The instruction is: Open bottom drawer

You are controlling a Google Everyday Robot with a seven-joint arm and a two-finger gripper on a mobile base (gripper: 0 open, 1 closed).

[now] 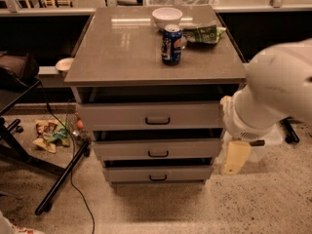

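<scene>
The grey cabinet (122, 48) has three flat-fronted drawers, all closed to about the same depth. The bottom drawer (131, 173) is the slimmest, with a small dark pull handle (158, 178) at its centre. Above it are the mid-sized drawer (122, 149) and the tallest top drawer (117, 116). My white arm (278, 91) reaches in from the right, level with the top drawer. My gripper (236, 157) hangs below it as a pale yellowish part, just right of the cabinet between middle and bottom drawer height, apart from the handle.
On the cabinet top stand a blue can (171, 44), a white bowl (166, 17) and a green snack bag (204, 33). Wrappers (51, 133) lie on the floor at left by a black stand leg (61, 179) and cable. A clear container (265, 145) sits behind the gripper.
</scene>
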